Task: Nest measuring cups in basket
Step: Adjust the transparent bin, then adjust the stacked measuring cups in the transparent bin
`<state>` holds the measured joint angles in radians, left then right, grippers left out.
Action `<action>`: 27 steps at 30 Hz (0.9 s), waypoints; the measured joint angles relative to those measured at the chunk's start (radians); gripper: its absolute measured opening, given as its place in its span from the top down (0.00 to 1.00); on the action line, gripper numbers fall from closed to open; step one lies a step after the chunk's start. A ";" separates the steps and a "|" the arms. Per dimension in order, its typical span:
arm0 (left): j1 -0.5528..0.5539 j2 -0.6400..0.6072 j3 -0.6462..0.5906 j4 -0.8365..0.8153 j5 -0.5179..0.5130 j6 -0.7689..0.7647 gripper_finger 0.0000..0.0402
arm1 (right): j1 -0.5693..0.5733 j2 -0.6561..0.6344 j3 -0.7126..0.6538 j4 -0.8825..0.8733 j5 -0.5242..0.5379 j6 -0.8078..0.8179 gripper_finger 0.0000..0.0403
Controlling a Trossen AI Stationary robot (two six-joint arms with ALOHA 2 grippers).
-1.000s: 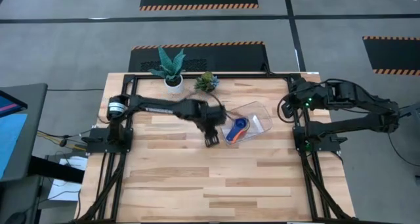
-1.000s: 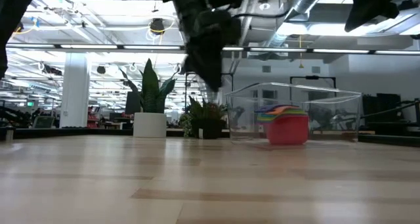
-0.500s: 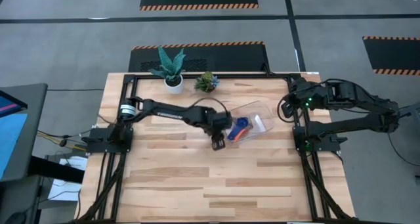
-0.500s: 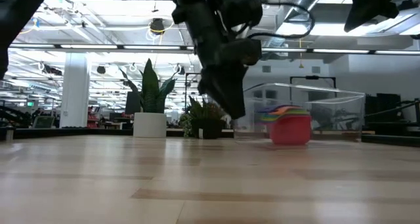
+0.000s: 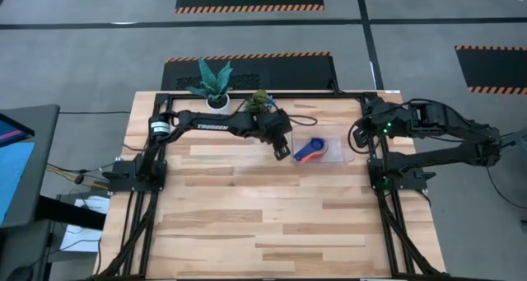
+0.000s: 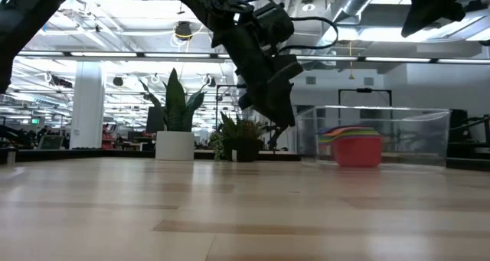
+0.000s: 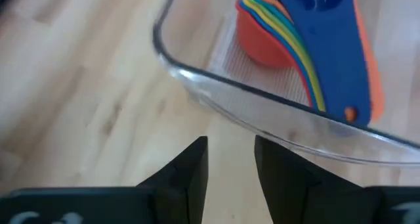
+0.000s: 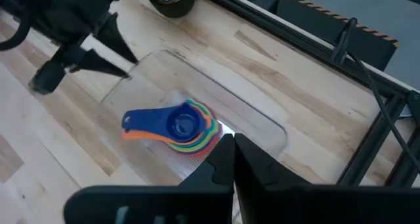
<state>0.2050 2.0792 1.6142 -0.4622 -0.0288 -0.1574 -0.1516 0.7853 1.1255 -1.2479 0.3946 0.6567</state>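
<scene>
Clear-walled basket (image 5: 331, 151) near the table's far edge holds the nested measuring cups (image 5: 311, 152), handles toward the left gripper (image 5: 282, 152) just beside its wall, fingers barely parted and empty; the right gripper (image 8: 228, 159), pinched shut, waits farther off.

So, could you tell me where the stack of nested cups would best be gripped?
Probably by the handles: they lie fanned together, flat, jutting from the nested measuring cups toward the left gripper. Coming from above looks best, since the basket wall rings the stack at its sides.
</scene>
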 joint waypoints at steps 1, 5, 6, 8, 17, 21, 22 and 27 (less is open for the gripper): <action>0.007 0.000 0.000 0.018 -0.002 0.000 0.72 | 0.000 0.000 0.000 0.000 0.000 0.000 0.94; 0.016 -0.005 0.000 0.016 0.003 -0.018 0.72 | 0.000 0.000 0.000 0.000 0.000 -0.003 0.93; 0.016 -0.008 0.000 -0.009 0.006 -0.032 0.72 | 0.000 0.000 0.000 0.000 0.000 -0.013 0.93; 0.007 -0.014 0.000 -0.051 0.005 -0.063 0.72 | 0.000 0.000 0.000 0.000 0.000 -0.070 0.93; -0.123 -0.044 0.001 -0.276 0.096 -0.253 0.72 | 0.000 0.089 -0.006 0.092 -0.175 -0.435 0.96; -0.181 -0.045 0.001 -0.360 0.059 -0.354 0.72 | -0.008 0.185 -0.030 0.179 -0.249 -0.583 0.96; -0.196 -0.046 0.001 -0.384 0.037 -0.373 0.72 | -0.014 0.211 -0.038 0.195 -0.250 -0.615 0.96; -0.277 -0.046 0.001 -0.527 -0.094 -0.475 0.72 | -0.069 0.333 -0.076 0.229 -0.263 -0.731 0.98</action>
<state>-0.0723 2.0335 1.6150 -0.9888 -0.1233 -0.6328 -0.2203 1.1186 1.0496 -1.0187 0.1319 -0.0743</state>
